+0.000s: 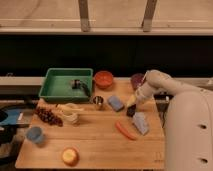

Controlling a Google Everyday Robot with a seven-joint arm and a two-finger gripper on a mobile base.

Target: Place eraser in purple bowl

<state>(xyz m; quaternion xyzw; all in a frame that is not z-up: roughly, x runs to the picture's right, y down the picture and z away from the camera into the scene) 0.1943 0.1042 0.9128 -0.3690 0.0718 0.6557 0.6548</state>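
Looking at the containers first, you have the purple bowl (pixel 136 80) at the back right of the wooden table (pixel 95 145). It is partly hidden by the white arm (pixel 162 84), and a thin white stick (pixel 144 77) leans up from it. Just to its left sits the orange-red bowl (pixel 104 78), whose contents you cannot make out. The green tray (pixel 56 91) holds one small dark object (pixel 76 83). A small metal cup (pixel 98 102) stands in front of the tray, and a blue cup (pixel 34 134) is near the left edge. The eraser (pixel 131 111) is outside the bowl, on the tabletop between the light-blue block (pixel 116 103) and the grey-blue lump (pixel 140 122). Your gripper (pixel 132 104) is down right over it, at or touching its top; you cannot tell whether it has closed on the block. Grapes (pixel 47 116), a carrot-like orange piece (pixel 125 130) and a round yellow-red fruit (pixel 70 156) also lie on the wood. Behind the table runs a dark band below a pale wall with two upright posts.
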